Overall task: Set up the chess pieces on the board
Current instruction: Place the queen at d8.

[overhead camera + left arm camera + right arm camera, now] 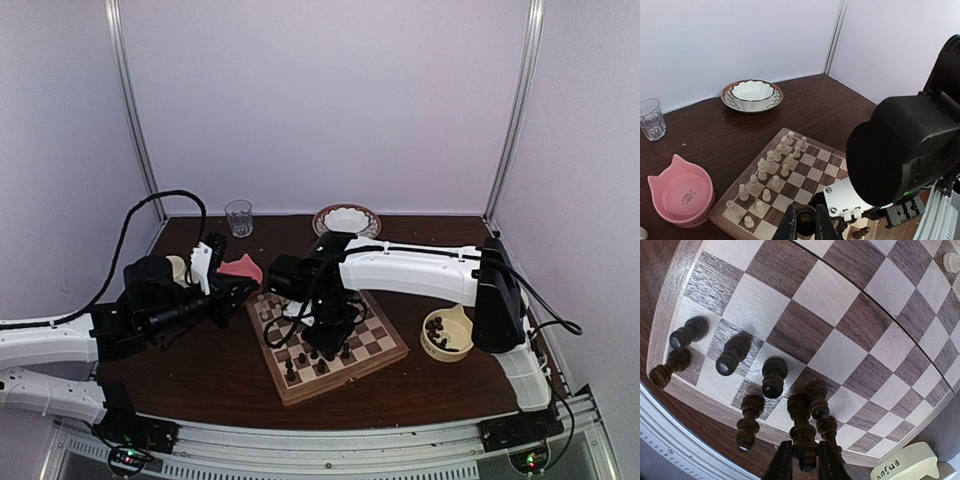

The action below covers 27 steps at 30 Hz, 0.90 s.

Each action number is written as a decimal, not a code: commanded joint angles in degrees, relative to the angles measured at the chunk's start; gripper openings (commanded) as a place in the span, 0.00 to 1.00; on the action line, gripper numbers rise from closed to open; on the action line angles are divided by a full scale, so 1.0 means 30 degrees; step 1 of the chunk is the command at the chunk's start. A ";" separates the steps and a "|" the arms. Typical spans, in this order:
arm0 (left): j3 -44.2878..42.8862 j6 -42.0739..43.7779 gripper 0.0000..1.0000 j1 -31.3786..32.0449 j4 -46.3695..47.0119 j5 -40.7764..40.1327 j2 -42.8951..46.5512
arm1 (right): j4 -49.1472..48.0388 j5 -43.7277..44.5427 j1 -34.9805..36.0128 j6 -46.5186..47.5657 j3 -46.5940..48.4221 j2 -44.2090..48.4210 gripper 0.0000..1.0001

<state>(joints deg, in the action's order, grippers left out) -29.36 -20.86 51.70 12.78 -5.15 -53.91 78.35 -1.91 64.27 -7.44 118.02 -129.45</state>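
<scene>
Where one chess piece stands, right end effector pinches it.

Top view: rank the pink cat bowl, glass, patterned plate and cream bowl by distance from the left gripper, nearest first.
1. Pink cat bowl, beside the left gripper.
2. Glass, far left.
3. Patterned plate, far centre.
4. Cream bowl, right of the board.

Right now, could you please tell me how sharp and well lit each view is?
Top external: dim and soft, dark chess pieces merging into the board. Left wrist: evenly lit, cream pieces crisp, a black housing filling the right. Right wrist: sharp, soft shadows, wide-angle lens bowing the board's edge.
</scene>
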 commanded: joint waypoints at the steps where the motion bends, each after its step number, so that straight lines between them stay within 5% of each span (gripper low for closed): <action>1: -0.0261 0.0304 0.00 -0.0037 0.0674 0.0212 -0.0047 | 0.0270 0.0033 0.0103 -0.0009 0.0356 0.0742 0.10; 27: -0.0261 0.0304 0.00 -0.0044 0.0700 0.0277 -0.0104 | 0.0293 -0.0483 0.0348 0.0107 -0.0960 0.1255 0.06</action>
<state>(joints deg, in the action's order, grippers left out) -29.36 -20.86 51.70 12.75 -5.02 -53.93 79.07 -3.03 64.88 -7.42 115.85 -127.81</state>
